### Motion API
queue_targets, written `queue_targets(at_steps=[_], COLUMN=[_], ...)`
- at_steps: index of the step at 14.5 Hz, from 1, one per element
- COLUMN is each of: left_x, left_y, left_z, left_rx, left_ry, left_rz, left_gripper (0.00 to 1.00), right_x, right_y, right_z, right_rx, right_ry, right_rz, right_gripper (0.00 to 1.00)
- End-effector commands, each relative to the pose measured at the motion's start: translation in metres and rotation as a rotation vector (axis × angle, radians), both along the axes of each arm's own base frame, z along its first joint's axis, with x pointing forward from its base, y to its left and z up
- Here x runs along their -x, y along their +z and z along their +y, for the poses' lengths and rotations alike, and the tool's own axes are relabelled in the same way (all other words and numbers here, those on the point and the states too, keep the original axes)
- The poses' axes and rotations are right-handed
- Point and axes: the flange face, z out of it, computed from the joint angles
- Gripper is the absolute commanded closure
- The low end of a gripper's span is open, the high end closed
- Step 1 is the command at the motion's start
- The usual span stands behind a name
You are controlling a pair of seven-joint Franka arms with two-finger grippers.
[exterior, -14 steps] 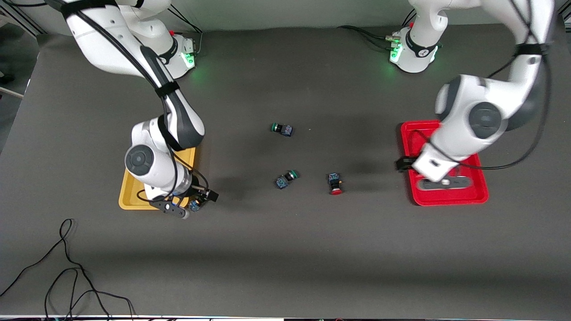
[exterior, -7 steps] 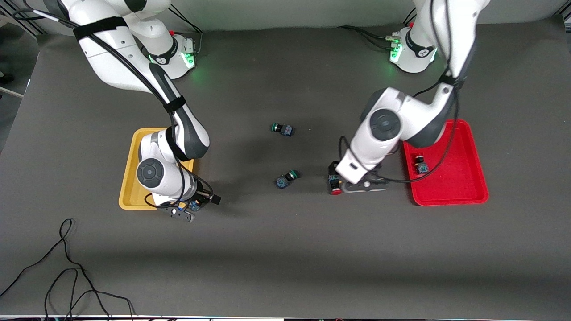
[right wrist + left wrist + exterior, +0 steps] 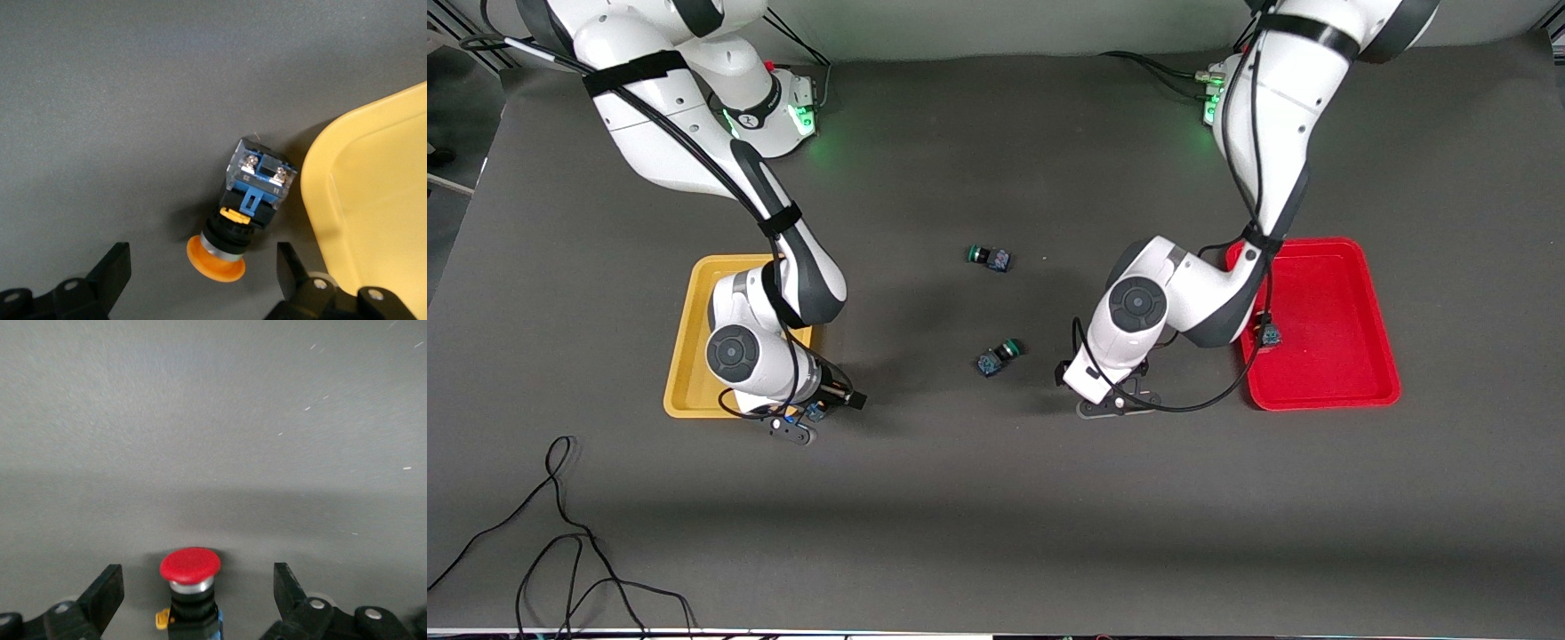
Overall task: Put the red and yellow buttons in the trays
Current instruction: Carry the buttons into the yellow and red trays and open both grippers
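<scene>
My left gripper [image 3: 1117, 405] is open, low over the table beside the red tray [image 3: 1352, 382]. In the left wrist view a red-capped button [image 3: 190, 565] lies between its fingers [image 3: 107, 593]; in the front view the hand hides that button. Another button [image 3: 1267, 335] lies in the red tray. My right gripper [image 3: 790, 428] is open at the yellow tray's [image 3: 685, 391] nearer corner. In the right wrist view it straddles the orange cap of a yellow button [image 3: 248, 200] on the table just outside that tray's rim [image 3: 320, 200]. This button also shows in the front view [image 3: 815, 411].
Two green-capped buttons lie mid-table, one farther [image 3: 990, 257] from the front camera and one nearer [image 3: 997, 356]. A black cable [image 3: 560, 533] lies looped near the table's front edge at the right arm's end. The right arm covers part of the yellow tray.
The left arm swung from over the red tray to the red button on the table, uncovering a button in the tray. The right gripper shifted slightly at the yellow button.
</scene>
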Motion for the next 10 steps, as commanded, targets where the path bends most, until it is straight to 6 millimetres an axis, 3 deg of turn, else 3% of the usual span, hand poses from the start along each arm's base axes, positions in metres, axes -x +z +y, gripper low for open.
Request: queue_targets(at_steps=[1, 2, 3, 5, 6, 8, 10], left_x=[-0.0014, -0.0003, 0.0007, 0.0014, 0.0018, 0.0021, 0.0009], left_y=[-0.0078, -0.0099, -0.0111, -0.0113, -0.0117, -0.0129, -0.0043], left_z=[-0.0044, -0.0038, -0.0032, -0.0039, -0.0036, -0.0034, -0.0032], left_rx=[-0.019, -0.024, -0.028, -0.028, -0.031, -0.031, -0.038], left_ry=[0.021, 0.029, 0.035, 0.045, 0.057, 0.063, 0.063], left_rz=[-0.003, 0.004, 0.01, 0.014, 0.018, 0.021, 0.026], left_gripper=[0.0, 0.03, 0.17, 0.53, 0.64, 0.73, 0.73], right_x=[-0.0068, -0.0064, -0.0066, -0.006, -0.0063, -0.0062, -0.0064], right_y=[-0.0023, -0.0039, -0.0029, -0.0073, -0.0075, -0.0093, -0.0082], right_z=[0.002, 0.0008, 0.0008, 0.0006, 0.0017, 0.0017, 0.0017], right_rx=[0.019, 0.02, 0.02, 0.022, 0.022, 0.022, 0.021], right_ry=[0.001, 0.002, 0.003, 0.003, 0.004, 0.004, 0.003], right_rz=[-0.023, -0.021, -0.022, -0.017, -0.02, -0.02, -0.021], right_gripper=[0.11, 0.15, 0.21, 0.4, 0.51, 0.68, 0.83])
